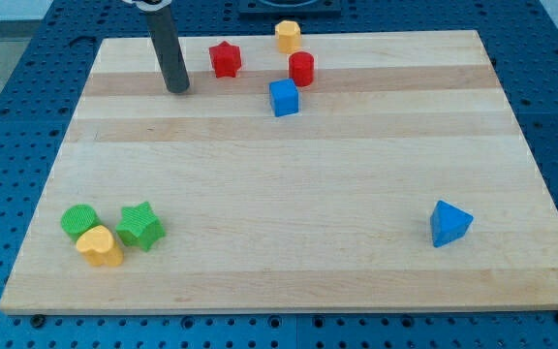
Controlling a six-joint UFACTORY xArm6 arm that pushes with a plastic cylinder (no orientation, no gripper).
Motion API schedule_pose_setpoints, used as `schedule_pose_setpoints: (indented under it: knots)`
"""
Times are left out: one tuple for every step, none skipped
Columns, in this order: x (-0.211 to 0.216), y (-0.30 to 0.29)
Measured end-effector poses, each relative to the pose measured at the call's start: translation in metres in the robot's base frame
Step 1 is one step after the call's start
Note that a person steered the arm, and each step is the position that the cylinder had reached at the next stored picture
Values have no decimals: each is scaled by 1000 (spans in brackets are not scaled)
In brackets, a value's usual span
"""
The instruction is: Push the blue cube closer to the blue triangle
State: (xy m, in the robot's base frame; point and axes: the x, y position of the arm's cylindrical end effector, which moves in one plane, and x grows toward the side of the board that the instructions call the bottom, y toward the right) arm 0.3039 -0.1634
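Observation:
The blue cube [284, 98] sits near the view's top, just right of centre, on the wooden board [289, 184]. The blue triangle [449, 224] lies at the view's lower right, far from the cube. My tip [177, 89] rests on the board at the view's upper left, well to the left of the blue cube and left of the red star [225, 60]. The tip touches no block.
A red cylinder [301, 69] stands just above and right of the blue cube, and a yellow hexagonal block [288, 36] is above that. At the view's lower left cluster a green cylinder [79, 221], a yellow block [100, 246] and a green star [139, 226].

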Motion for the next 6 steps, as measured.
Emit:
schedule_pose_setpoints:
  knots:
    - [0, 1]
    - [0, 36]
    - [15, 90]
    - [24, 135]
    - [23, 158]
    - [8, 159]
